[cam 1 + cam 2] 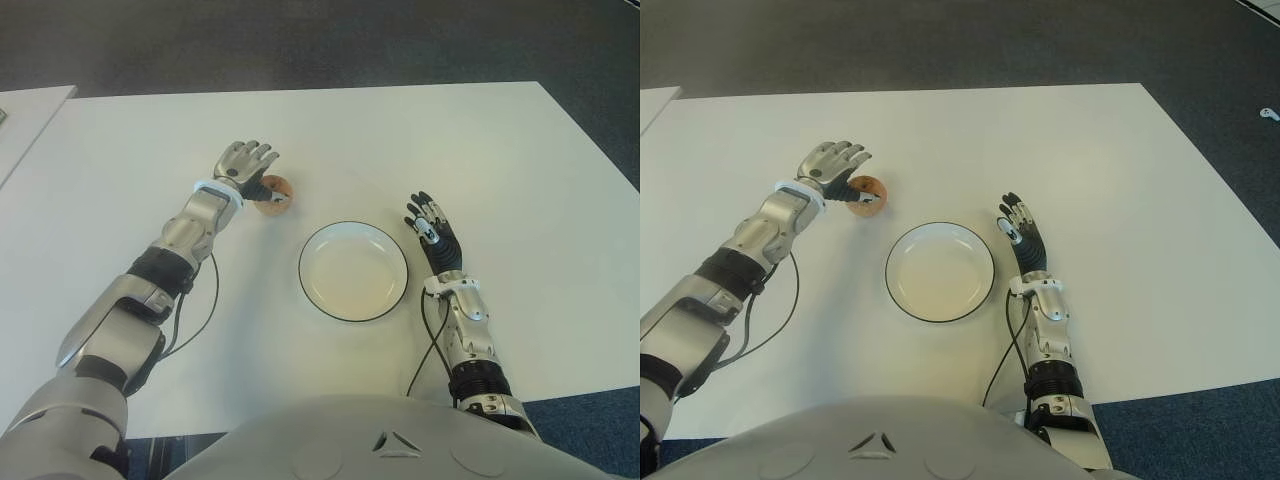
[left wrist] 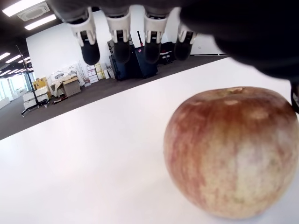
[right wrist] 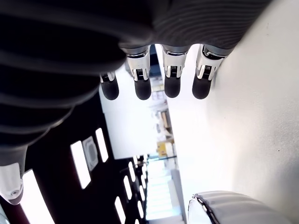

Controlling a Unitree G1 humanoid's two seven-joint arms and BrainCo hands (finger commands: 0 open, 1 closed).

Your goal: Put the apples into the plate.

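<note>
One reddish-yellow apple (image 1: 273, 195) sits on the white table (image 1: 480, 150), up and to the left of the plate. The white plate (image 1: 353, 271) with a dark rim holds nothing. My left hand (image 1: 243, 166) is right beside the apple on its left, fingers spread and extended past it; in the left wrist view the apple (image 2: 233, 149) fills the space under the palm with the fingertips (image 2: 121, 51) stretched out straight above the table. My right hand (image 1: 430, 228) shows just right of the plate, fingers straight, holding nothing.
A second white table edge (image 1: 30, 110) shows at the far left. Dark carpet (image 1: 300, 40) surrounds the table. A black cable (image 1: 205, 310) hangs along my left forearm, another (image 1: 428, 345) by my right wrist.
</note>
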